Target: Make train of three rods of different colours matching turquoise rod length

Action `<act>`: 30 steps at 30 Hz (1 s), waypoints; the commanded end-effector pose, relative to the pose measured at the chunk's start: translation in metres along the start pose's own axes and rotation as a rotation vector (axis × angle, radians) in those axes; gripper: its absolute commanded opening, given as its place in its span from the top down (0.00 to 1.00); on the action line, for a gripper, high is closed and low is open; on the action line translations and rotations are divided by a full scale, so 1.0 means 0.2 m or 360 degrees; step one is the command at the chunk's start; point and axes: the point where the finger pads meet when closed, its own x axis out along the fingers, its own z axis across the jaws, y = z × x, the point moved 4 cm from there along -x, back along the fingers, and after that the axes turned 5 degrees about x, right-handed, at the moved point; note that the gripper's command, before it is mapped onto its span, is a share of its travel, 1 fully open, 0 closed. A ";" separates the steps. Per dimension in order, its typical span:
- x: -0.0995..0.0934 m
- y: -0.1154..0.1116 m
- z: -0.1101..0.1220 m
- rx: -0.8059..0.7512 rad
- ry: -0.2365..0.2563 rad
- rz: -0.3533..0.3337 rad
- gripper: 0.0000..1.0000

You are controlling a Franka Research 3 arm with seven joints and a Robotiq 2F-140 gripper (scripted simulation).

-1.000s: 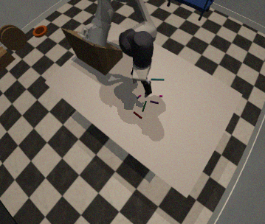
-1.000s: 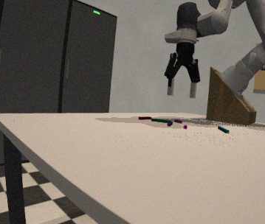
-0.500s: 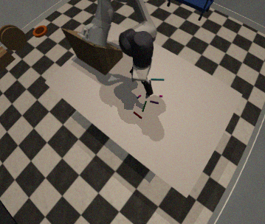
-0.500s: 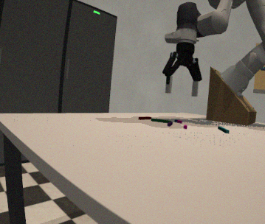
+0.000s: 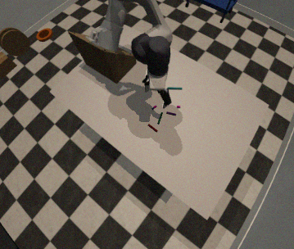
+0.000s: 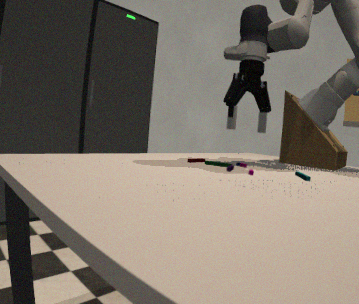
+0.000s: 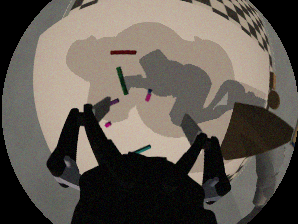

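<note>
Hovering above the desk (image 5: 210, 135) (image 6: 127, 200) (image 7: 55, 65), the gripper (image 5: 157, 92) (image 6: 246, 129) (image 7: 147, 112) spreads wide, probably to straddle a rod nearer the wooden mount's edge.

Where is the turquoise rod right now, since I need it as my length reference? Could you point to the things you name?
In the top view, the turquoise rod (image 5: 174, 88) (image 6: 302, 176) (image 7: 143, 149) lies right of the wooden mount (image 5: 104, 59) (image 6: 304, 145) (image 7: 252, 132), above the lone magenta rod (image 5: 178, 106) (image 6: 251, 172) (image 7: 108, 124).
</note>
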 end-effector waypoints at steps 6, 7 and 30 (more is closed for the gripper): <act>0.02 0.01 0.00 -0.0426 -0.0011 0.0000 0.00; 0.02 0.01 0.00 -0.0458 -0.0012 0.0000 0.00; 0.08 0.01 0.00 -0.1123 -0.0018 -0.0002 0.00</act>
